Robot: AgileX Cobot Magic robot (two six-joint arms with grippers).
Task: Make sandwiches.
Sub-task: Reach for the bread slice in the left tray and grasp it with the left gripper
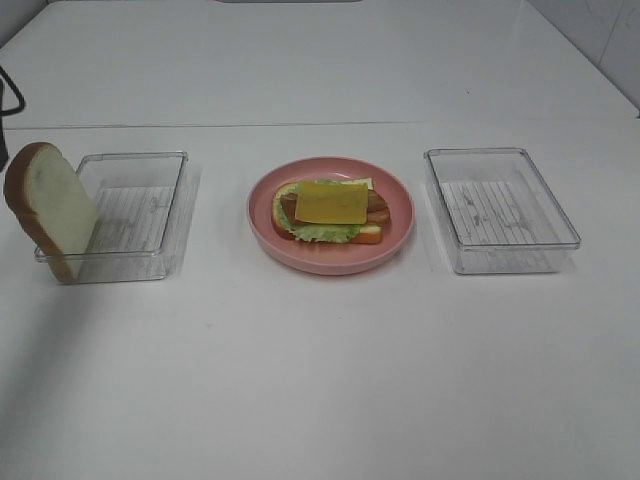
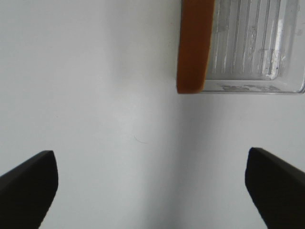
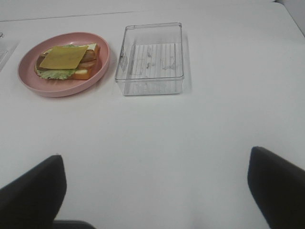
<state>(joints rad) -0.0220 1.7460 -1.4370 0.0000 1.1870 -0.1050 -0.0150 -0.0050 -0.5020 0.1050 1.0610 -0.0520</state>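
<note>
An open-faced sandwich [image 1: 330, 208] lies on the round pink plate [image 1: 395, 240] at the table's middle: bread at the bottom, then green lettuce and reddish meat, with a yellow cheese square [image 1: 333, 201] on top. It also shows in the right wrist view as the sandwich [image 3: 66, 59]. A loose bread slice [image 1: 50, 205] stands on edge against the left wall of the left clear tray [image 1: 150, 215]; its brown crust [image 2: 193, 45] shows from above. My left gripper [image 2: 152, 186] hangs open over bare table near that slice. My right gripper [image 3: 155, 191] is open too, well short of the plate. Neither holds anything.
A second clear tray [image 1: 500, 205] stands right of the plate with nothing in it, seen also as the tray [image 3: 150, 57]. A dark piece [image 1: 6, 100] pokes in at the left edge. White tabletop surrounds everything.
</note>
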